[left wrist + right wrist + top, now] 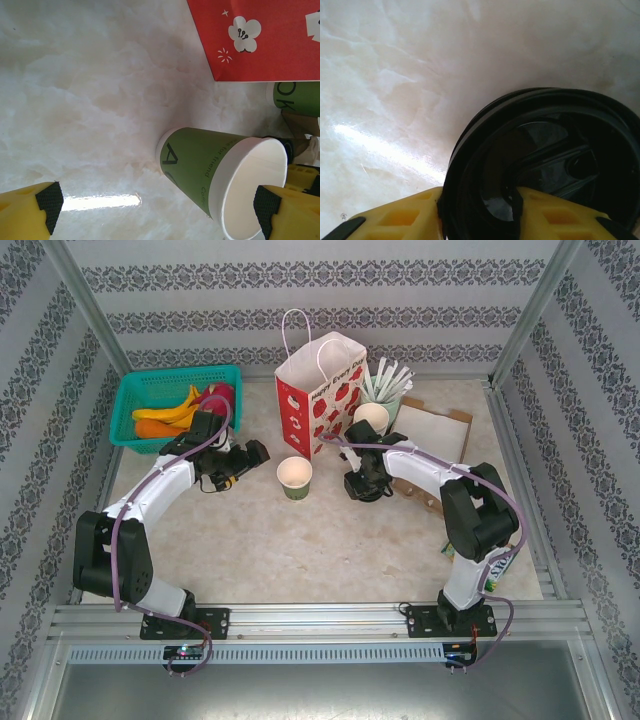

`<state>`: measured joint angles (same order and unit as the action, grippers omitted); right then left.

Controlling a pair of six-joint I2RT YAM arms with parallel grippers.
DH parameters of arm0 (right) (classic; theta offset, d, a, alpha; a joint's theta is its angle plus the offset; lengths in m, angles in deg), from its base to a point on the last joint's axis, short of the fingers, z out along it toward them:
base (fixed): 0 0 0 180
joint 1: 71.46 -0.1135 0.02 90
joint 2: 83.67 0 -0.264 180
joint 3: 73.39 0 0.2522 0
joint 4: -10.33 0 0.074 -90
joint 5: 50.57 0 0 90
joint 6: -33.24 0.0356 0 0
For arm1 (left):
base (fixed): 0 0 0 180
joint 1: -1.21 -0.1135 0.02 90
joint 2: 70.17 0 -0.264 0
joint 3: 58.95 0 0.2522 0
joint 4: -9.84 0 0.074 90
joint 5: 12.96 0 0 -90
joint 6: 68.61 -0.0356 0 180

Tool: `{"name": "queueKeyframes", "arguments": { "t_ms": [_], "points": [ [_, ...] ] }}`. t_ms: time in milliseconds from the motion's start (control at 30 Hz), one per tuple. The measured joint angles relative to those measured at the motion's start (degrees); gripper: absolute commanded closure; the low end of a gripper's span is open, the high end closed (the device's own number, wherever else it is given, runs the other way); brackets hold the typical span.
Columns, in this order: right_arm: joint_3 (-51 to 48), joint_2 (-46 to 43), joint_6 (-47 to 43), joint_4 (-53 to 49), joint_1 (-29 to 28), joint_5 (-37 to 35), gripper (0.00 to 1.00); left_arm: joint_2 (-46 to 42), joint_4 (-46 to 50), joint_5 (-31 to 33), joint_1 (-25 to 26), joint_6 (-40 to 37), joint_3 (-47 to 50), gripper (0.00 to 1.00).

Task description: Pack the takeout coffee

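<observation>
The takeout coffee's green paper cup (295, 477) stands upright in the middle of the table, its cream inside showing and no lid on it. My left gripper (250, 453) hangs just left of it with its jaws wide open. In the left wrist view the cup (200, 165) sits ahead of the left gripper (157, 205), nearer the right finger. My right gripper (360, 485) is down on the table right of the cup. Its pads pinch the rim of a black lid (545, 150), one finger outside and one inside the lid.
A red and white strawberry paper bag (322, 400) stands open behind the cup. A stack of lidless cups (372, 418) and white sticks (390, 380) are to its right, beside a cardboard box (435, 430). A teal basket (125, 410) sits at the back left.
</observation>
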<state>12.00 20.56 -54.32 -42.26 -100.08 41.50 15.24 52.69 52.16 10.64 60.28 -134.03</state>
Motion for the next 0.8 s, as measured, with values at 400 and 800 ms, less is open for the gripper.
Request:
{"name": "queueKeyframes", "arguments": {
  "t_ms": [400, 800],
  "points": [
    [0.9, 0.2, -1.4, 0.0, 0.0, 0.7, 0.88, 0.0, 0.0, 0.1, 0.0, 0.1, 0.0, 0.00],
    [-0.5, -10.7, -5.8, 2.6, -1.1, 5.6, 0.96, -4.3, -1.2, -0.4, 0.0, -4.2, 0.7, 0.01]
  ]
}}
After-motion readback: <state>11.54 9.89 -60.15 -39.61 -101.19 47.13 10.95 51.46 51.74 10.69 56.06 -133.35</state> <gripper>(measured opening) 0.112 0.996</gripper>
